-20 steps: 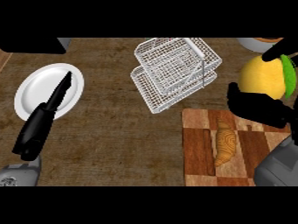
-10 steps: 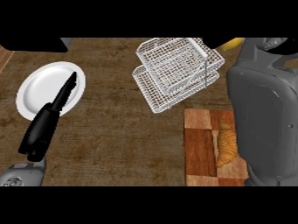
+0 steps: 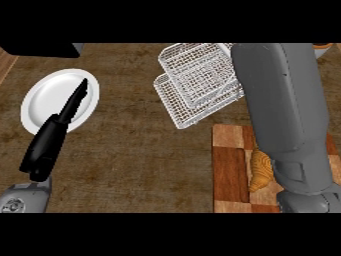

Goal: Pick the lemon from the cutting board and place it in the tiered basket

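Where wood shows, white wire basket (image 3: 199,85)

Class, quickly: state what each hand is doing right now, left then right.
Left hand: closed, fingers together over the white plate, holding nothing.
Right hand: out of view; only its grey forearm shows, so it cannot be told.

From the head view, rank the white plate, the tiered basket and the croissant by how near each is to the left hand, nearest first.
From the left hand:
1. White plate, under its fingertips at the left.
2. Tiered basket, across the counter at top centre.
3. Croissant, on the cutting board at lower right, beside the right forearm.
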Action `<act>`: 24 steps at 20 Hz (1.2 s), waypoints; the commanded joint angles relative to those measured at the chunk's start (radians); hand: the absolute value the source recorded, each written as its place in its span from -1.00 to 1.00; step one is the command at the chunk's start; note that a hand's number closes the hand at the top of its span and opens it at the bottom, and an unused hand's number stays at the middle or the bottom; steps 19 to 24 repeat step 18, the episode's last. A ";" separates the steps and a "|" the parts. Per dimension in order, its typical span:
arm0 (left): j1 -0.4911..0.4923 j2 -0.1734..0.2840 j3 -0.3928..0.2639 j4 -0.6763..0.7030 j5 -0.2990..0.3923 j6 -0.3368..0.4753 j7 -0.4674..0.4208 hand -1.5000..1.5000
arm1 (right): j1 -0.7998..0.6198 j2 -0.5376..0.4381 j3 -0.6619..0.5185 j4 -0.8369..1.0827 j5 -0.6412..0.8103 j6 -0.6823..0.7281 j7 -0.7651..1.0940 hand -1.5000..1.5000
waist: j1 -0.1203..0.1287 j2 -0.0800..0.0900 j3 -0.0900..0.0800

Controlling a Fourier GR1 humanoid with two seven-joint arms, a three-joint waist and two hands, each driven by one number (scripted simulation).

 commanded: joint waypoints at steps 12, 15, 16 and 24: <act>0.020 -0.019 -0.003 0.014 -0.013 0.016 -0.011 0.00 | -0.081 -0.022 -0.144 0.307 -0.101 -0.711 -0.287 -1.00 | -0.015 -0.003 0.000; 0.038 0.002 0.032 0.024 0.006 0.010 -0.030 0.00 | -0.030 -0.044 -0.143 0.284 0.003 -0.811 -0.209 -1.00 | -0.044 -0.013 0.000; 0.025 -0.007 0.015 0.014 -0.010 0.016 -0.019 0.00 | -0.072 -0.064 -0.154 0.283 0.040 -0.798 -0.143 -1.00 | -0.049 -0.017 -0.001; 0.070 -0.008 0.030 0.002 -0.009 0.029 -0.004 0.00 | -0.040 -0.112 -0.181 0.208 0.057 -0.751 -0.094 -1.00 | -0.070 -0.028 0.000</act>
